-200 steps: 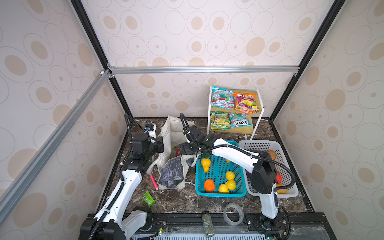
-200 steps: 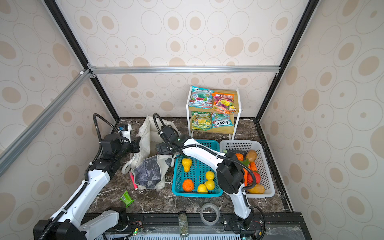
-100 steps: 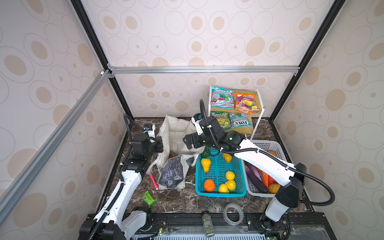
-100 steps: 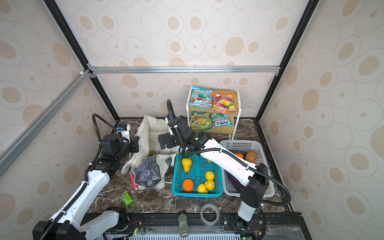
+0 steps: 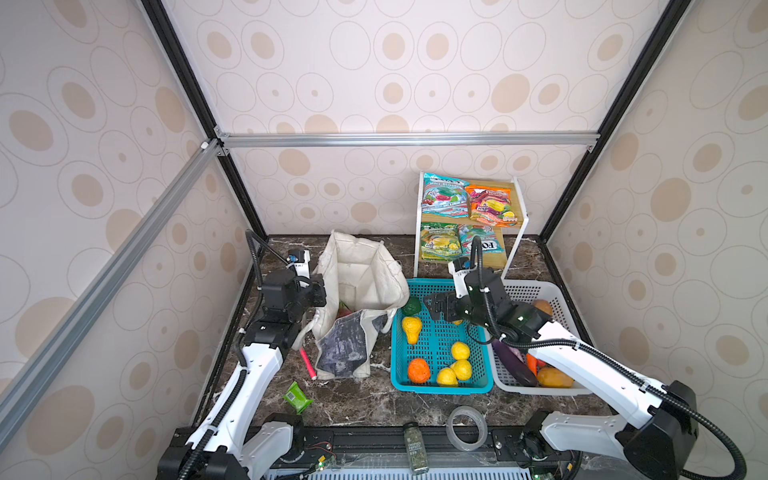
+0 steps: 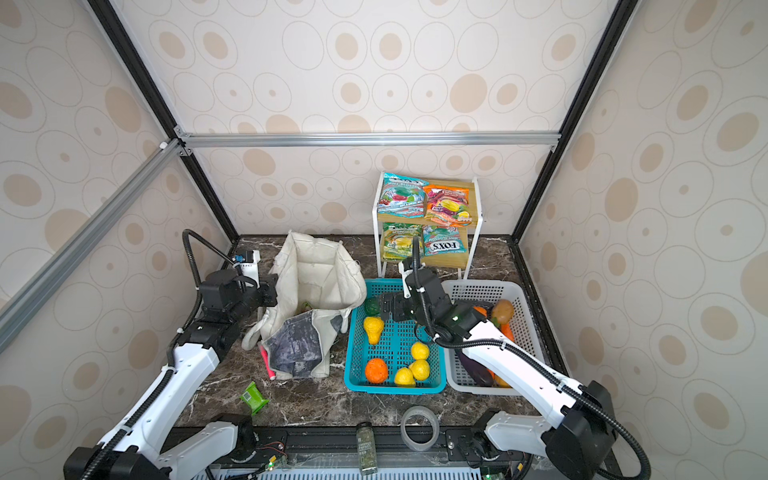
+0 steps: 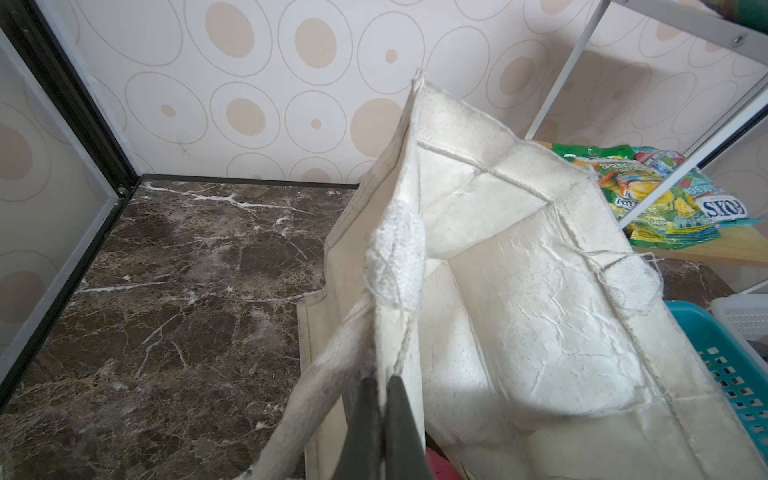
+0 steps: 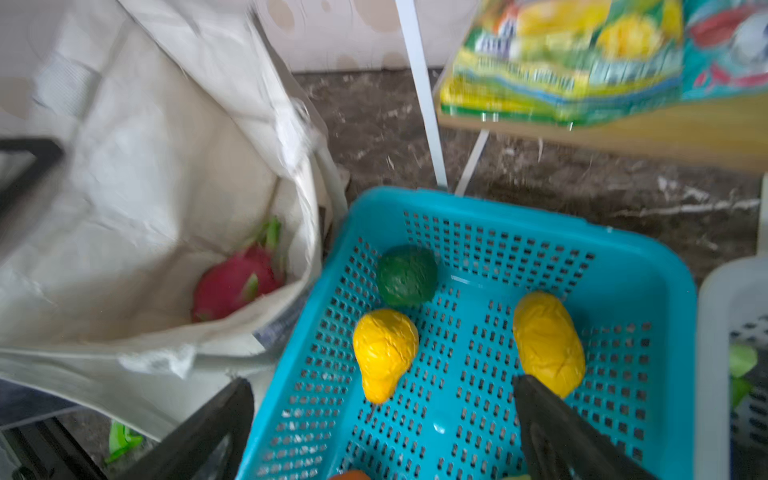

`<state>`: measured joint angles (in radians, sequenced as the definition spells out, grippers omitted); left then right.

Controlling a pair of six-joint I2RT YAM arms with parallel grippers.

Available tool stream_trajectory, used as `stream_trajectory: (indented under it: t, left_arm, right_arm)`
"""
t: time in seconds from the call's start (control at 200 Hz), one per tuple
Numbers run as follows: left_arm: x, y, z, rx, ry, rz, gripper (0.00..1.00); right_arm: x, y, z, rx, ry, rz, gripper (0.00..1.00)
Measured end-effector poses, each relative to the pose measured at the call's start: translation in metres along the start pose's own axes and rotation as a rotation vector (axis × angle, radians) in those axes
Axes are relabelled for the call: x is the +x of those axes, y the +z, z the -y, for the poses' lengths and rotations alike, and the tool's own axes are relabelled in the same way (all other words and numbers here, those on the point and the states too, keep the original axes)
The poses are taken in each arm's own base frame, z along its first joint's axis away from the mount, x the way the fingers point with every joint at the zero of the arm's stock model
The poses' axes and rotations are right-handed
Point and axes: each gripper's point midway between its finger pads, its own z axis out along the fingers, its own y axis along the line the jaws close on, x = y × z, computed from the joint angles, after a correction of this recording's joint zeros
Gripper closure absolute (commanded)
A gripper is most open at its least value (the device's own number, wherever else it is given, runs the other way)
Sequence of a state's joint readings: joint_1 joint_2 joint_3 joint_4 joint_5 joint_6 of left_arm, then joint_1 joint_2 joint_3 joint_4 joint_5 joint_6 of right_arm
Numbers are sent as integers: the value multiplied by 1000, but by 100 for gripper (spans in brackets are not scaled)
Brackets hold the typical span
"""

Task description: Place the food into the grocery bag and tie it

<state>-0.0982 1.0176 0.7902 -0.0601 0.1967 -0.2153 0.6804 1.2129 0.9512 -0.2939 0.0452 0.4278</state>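
– Left end effector (image 7: 380, 382): what does it have?
– Its fingers are pressed together on the rim of the grocery bag (image 5: 361, 270), right by a strap handle (image 7: 324, 374). The bag stands open on the desk (image 5: 374, 407), just beside the teal basket (image 5: 440, 390).
– And the right end effector (image 5: 435, 306)?
– Spread wide with nothing in it, it hangs over the far end of the teal basket (about midway across). Below it lie a dark green fruit (image 8: 407, 274), a yellow pear (image 8: 384, 353) and another yellow fruit (image 8: 546, 340).
– Any food in the bag?
– A pink dragon fruit (image 8: 232, 286) lies at the bottom. An orange fruit (image 5: 417, 370) sits nearer the front of the teal basket, a purple eggplant (image 5: 515, 368) lies in the white basket (image 5: 528, 291), and candy packets (image 5: 465, 203) lie on the shelf (image 6: 451, 261) behind.
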Motion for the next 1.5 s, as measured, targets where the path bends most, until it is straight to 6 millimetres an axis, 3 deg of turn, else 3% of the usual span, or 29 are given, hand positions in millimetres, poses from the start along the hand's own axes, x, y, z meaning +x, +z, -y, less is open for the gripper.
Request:
stream_trajectory:
  t: [0.11, 0.445, 0.65, 0.965, 1.165, 1.35, 1.501]
  left_arm:
    - [0, 0, 0, 0, 0, 0, 100]
    - [0, 0, 0, 0, 0, -1, 100]
    - [0, 0, 0, 0, 0, -2, 100]
    - [1, 1, -2, -8, 2, -1, 100]
    - [4, 4, -3, -11, 1, -14, 100]
    - [4, 4, -4, -21, 2, -11, 100]
    - [3, 4, -4, -21, 2, -11, 100]
  right_arm:
    - [30, 23, 4, -10, 11, -84, 3]
    - [71, 97, -3, -78, 57, -213, 17]
    - [87, 121, 1, -73, 88, -240, 17]
    - [103, 140, 16, -9, 92, -259, 19]
    - [103, 142, 18, 3, 98, -253, 37]
    - [97, 131, 19, 12, 99, -233, 42]
    - [81, 113, 14, -1, 98, -188, 43]
